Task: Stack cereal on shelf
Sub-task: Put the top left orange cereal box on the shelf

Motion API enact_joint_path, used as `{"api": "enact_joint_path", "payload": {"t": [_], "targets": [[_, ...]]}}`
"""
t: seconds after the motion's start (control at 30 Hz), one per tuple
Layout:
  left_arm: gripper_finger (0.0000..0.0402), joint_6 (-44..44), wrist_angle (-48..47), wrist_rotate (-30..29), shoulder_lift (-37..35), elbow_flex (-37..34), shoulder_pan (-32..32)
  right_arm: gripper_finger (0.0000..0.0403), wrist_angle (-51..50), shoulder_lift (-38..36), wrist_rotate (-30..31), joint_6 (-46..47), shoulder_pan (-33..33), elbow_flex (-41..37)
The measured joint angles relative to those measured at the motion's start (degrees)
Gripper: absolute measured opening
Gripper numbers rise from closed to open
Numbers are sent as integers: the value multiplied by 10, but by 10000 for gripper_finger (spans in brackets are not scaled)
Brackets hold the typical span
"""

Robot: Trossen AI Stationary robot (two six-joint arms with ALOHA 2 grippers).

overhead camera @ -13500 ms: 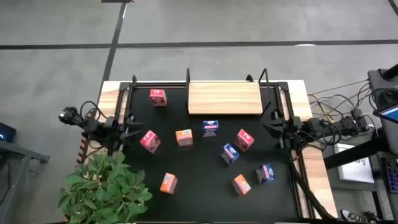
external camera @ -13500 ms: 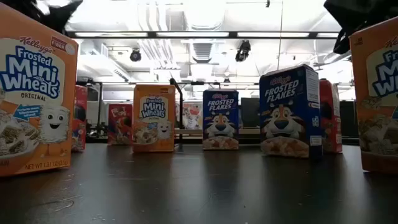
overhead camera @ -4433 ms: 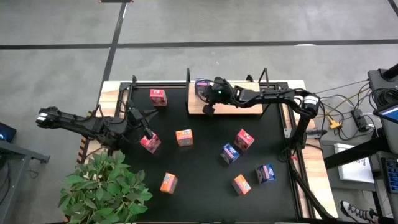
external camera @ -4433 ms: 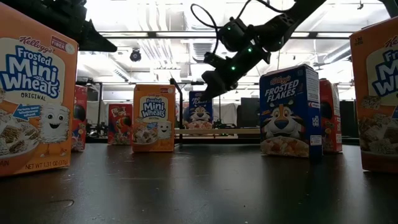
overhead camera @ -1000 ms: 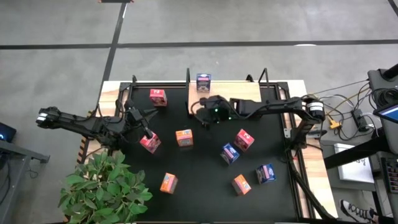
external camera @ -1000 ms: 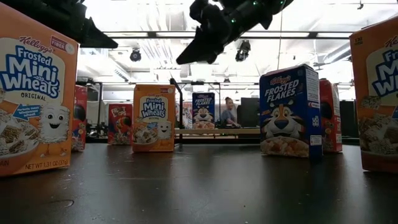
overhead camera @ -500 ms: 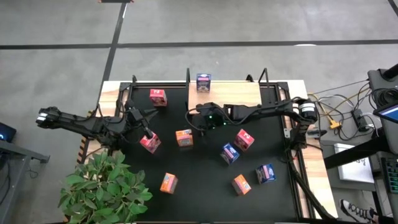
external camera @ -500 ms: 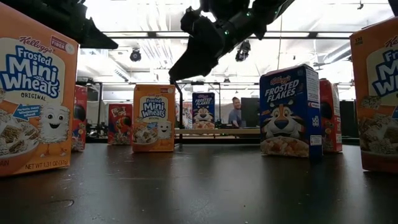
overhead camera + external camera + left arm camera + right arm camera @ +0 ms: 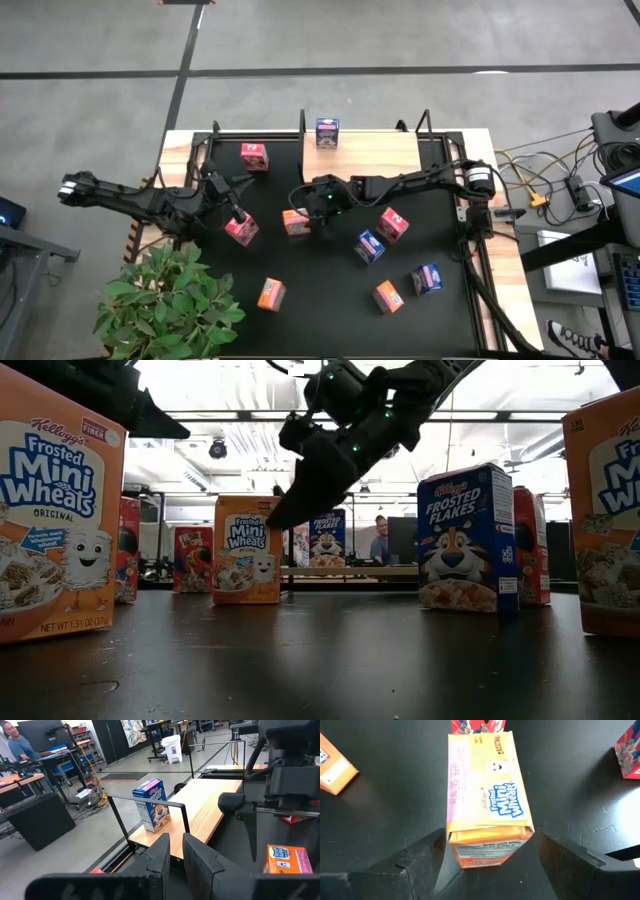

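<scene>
At the frame's left, the left tool (image 9: 238, 212) is waiting clenched above a red-pink box (image 9: 240, 229). Toward centre, the right tool (image 9: 303, 213) is hovering released, straddling an orange box (image 9: 295, 221) without gripping. Upper centre, one blue box (image 9: 327, 132) is standing on the shelf (image 9: 375, 158); eight are remaining on the desk (image 9: 330, 290).

From up high my right arm covers part of the orange box (image 9: 294, 221). Low view crops the big orange box (image 9: 58, 510) at the edge, red box (image 9: 129, 550) half hidden behind it.
</scene>
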Motion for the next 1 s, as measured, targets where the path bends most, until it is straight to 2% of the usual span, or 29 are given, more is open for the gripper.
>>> {"api": "enact_joint_path", "payload": {"t": [0.53, 0.77, 1.0], "targets": [[35, 0, 0, 0, 0, 0, 0, 162, 4, -14, -5, 0, 0, 2], [35, 0, 0, 0, 0, 0, 0, 161, -4, -31, -14, 10, 0, 2], [35, 0, 2, 0, 0, 0, 0, 160, -69, -112, -20, 3, -3, 2]]}}
